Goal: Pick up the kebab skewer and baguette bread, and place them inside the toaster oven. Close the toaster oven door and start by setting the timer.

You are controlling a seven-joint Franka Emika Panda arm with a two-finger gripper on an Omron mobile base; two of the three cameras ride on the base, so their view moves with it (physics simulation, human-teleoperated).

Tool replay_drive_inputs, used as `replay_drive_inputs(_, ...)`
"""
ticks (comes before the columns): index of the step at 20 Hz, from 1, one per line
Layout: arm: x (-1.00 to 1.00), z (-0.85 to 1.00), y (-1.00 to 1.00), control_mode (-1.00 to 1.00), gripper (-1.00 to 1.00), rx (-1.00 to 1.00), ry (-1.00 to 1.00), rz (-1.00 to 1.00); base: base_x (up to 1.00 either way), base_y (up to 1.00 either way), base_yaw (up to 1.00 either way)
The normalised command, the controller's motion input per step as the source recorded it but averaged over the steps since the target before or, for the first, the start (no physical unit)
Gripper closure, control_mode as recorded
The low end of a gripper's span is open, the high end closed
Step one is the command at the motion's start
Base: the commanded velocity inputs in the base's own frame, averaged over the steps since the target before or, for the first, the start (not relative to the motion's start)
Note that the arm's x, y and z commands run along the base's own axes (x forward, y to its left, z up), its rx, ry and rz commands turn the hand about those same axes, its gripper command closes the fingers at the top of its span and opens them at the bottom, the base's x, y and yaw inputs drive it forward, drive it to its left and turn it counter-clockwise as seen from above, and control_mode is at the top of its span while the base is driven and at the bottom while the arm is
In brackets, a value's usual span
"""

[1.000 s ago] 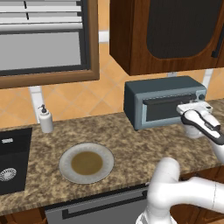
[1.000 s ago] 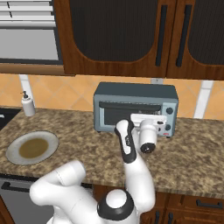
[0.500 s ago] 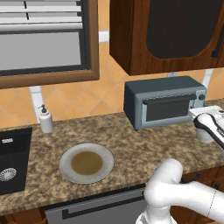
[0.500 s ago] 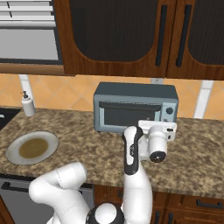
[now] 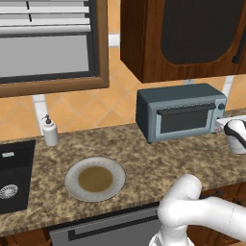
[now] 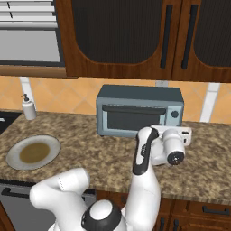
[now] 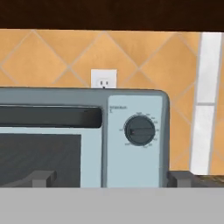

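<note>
The gripper [image 7: 111,178] stood with its two fingertips [image 7: 41,178] spread wide apart and nothing between them, each dark tip just rising at the bottom of the hand view. Straight ahead of them, at about one o'clock from the midpoint between the tips, sat the timer knob [image 7: 140,130] on the pale panel at the right end of the toaster oven [image 7: 135,144]. The knob's pointer bar lay roughly horizontal. It was near the fingers but not touching them, and it fell between the two tips, closer to the right one. At ten o'clock from the fingers ran the dark bar handle [image 7: 50,117] along the top of the toaster oven door [image 5: 186,120], which looked shut against the body. In the right base view the hand [image 6: 173,143] hung just in front of the oven's right end, above the counter [image 6: 81,144]. Well away at nine o'clock lay the plate [image 6: 32,152], showing only a brownish centre. As I judged it, food and door were done, leaving the timer.
</note>
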Motion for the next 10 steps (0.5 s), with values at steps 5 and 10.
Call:
replay_drive_inputs(5,0.01,0.00,-0.04,-1.00,-1.00,0.00,0.04,0.00,0.00,0.00,0.00)
replay_drive_inputs(10,0.06,-0.07,-0.07,-1.00,-1.00,0.00,0.01,0.00,0.00,0.00,0.00)
